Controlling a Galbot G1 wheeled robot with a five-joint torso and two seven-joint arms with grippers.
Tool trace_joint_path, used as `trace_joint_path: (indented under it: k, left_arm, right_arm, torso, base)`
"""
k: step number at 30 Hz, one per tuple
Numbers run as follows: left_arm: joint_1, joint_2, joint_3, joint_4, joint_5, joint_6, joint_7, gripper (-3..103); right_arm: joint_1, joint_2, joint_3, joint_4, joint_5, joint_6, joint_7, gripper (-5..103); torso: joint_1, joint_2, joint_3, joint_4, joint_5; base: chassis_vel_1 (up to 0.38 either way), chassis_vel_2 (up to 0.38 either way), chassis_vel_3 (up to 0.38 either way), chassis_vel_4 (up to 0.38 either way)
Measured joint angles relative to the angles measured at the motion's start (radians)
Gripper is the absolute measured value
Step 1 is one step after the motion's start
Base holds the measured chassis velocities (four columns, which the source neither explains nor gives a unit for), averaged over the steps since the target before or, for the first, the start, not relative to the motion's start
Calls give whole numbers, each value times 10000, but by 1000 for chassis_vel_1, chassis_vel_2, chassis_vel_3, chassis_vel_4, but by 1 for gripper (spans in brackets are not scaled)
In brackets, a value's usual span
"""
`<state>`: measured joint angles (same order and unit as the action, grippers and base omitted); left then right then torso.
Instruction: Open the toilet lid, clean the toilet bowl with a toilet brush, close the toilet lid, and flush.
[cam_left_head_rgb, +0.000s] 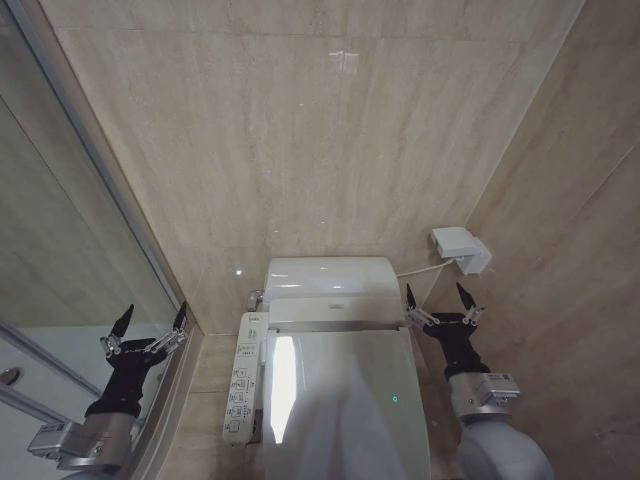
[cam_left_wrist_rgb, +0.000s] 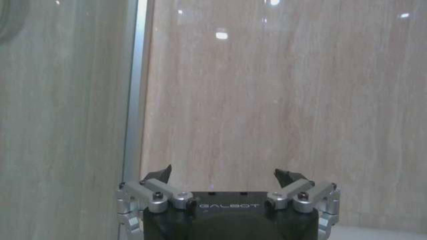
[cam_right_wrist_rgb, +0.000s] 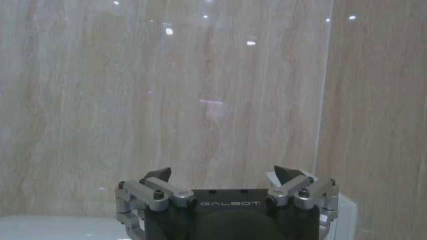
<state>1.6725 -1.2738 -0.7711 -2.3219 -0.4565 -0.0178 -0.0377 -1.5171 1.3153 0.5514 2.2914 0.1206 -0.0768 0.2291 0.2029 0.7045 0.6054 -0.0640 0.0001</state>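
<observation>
The white glossy toilet lid lies shut over the toilet bowl, which is hidden beneath it. A white button control panel runs along the toilet's left side. My left gripper hangs open to the left of the toilet, beside the glass shower screen, holding nothing. My right gripper hangs open just right of the lid's rear corner, also holding nothing. Both wrist views face the beige wall: the left gripper and the right gripper each stand with fingers spread. The toilet brush is out of view.
The white tank cover sits against the beige tiled wall. A white wall box with a cable is mounted at the right. A glass shower screen with a metal frame stands close on the left. Walls close in on both sides.
</observation>
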Motion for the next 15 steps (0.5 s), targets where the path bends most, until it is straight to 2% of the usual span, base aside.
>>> trace_joint_path:
  k: [15]
  left_arm:
    - [51, -69, 460, -167, 336, 215, 135, 100]
  right_arm:
    - [0, 0, 0, 0, 0, 0, 0, 100]
  torso:
    - [0, 0, 0, -1, -1]
  base:
    - [0, 0, 0, 0]
